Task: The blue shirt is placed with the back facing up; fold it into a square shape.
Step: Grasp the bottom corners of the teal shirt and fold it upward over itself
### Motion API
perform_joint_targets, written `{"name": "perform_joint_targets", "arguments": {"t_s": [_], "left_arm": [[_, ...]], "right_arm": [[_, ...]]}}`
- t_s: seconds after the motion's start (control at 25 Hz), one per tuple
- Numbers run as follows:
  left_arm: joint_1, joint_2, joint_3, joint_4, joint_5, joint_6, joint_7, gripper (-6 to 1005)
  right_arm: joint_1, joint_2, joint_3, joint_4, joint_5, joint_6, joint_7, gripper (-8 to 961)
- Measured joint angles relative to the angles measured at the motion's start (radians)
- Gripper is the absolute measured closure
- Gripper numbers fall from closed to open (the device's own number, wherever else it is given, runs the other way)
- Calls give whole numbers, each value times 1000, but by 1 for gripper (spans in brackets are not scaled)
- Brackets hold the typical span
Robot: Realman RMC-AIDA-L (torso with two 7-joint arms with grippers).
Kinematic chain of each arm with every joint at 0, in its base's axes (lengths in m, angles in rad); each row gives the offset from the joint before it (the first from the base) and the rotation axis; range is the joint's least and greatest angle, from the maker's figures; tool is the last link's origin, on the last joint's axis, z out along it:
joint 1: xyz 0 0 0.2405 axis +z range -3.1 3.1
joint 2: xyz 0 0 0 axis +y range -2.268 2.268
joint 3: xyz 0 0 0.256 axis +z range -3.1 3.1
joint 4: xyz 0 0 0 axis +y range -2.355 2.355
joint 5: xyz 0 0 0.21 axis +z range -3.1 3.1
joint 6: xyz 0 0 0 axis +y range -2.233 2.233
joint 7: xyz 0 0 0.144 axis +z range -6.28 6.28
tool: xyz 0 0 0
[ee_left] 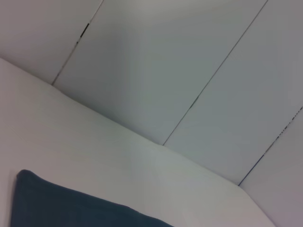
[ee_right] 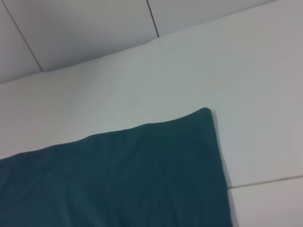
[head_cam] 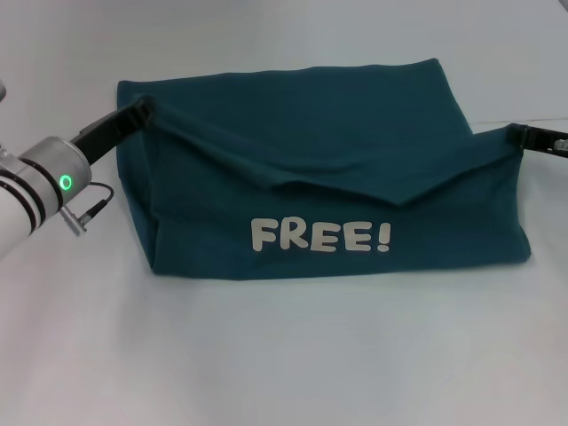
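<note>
The blue shirt (head_cam: 311,124) lies on the white table (head_cam: 266,355). Its near part is turned up and over, showing cream "FREE!" lettering (head_cam: 319,236). The raised edge sags in a shallow V between my two grippers. My left gripper (head_cam: 146,108) is shut on the cloth at the fold's left end. My right gripper (head_cam: 516,133) is shut on it at the right end. A far corner of the shirt (ee_left: 57,208) shows in the left wrist view. The right wrist view shows a flat stretch of the shirt (ee_right: 118,179) ending in a corner. Neither wrist view shows fingers.
White table surface surrounds the shirt on all sides. A pale panelled wall (ee_left: 180,71) rises behind the table's far edge. A seam in the tabletop (ee_right: 265,182) runs near the shirt's corner in the right wrist view.
</note>
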Motion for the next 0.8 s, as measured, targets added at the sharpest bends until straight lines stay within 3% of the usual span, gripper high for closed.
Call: {"name": "perform_joint_targets", "arguments": {"t_s": [0.4, 0.52, 0.64, 0.8], "left_arm": [[12, -21, 0, -2, -1, -7, 31, 983], [21, -21, -6, 1, -7, -7, 34, 917], [39, -20, -7, 8, -45, -7, 40, 850], [55, -17, -1, 21, -56, 2, 41, 640]], "right_arm": [[-3, 20, 0, 8, -1, 52, -25, 886], [-7, 20, -14, 3, -3, 41, -27, 857], [-9, 18, -33, -9, -2, 20, -27, 718], [-15, 16, -35, -31, -1, -5, -21, 565]]}}
